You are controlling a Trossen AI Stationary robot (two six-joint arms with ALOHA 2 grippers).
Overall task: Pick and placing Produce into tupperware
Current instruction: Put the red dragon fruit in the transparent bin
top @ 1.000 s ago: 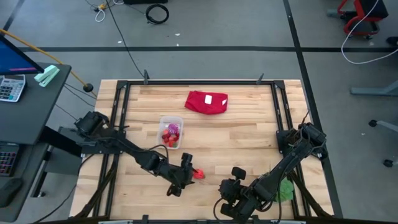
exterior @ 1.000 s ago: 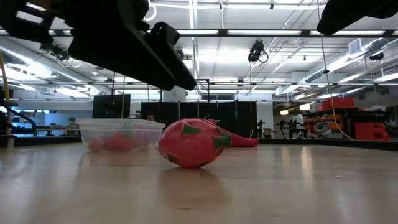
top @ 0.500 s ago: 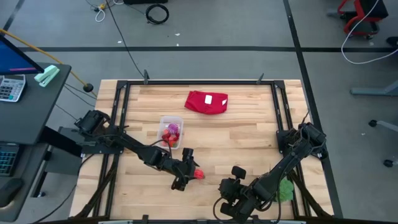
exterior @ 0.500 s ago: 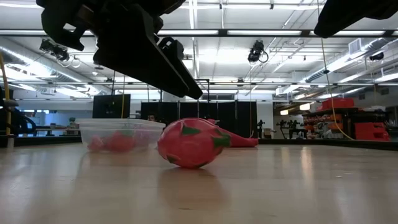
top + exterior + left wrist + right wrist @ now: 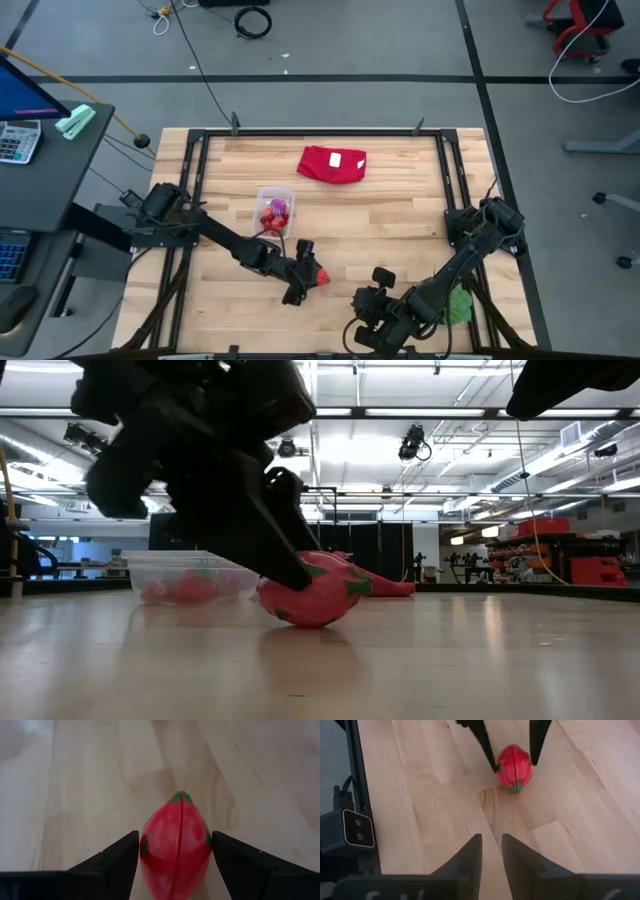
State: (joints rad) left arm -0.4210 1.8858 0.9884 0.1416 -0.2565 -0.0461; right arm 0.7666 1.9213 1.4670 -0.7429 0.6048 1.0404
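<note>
- Dragon fruit (image 5: 176,847) on bare wood, near the table's (image 5: 400,215) front edge at about 5 o'clock from the clear tub (image 5: 275,211).
- Left gripper (image 5: 175,851) spread, fingers straddling the fruit's widest part, not yet pinching.
- Right gripper (image 5: 491,855) parked near the front edge, fingers apart by a narrow gap, holding nothing.
- Likely a light, rigid, smooth toy, prone to rolling; best squeezed across the middle, clear of the tapered ends.

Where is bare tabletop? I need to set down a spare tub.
Bare wood lies right of the red cloth and tupperware, up to the right arm's base. Crowded: near edge, where the left gripper straddles the red oval fruit beside the right gripper.
</note>
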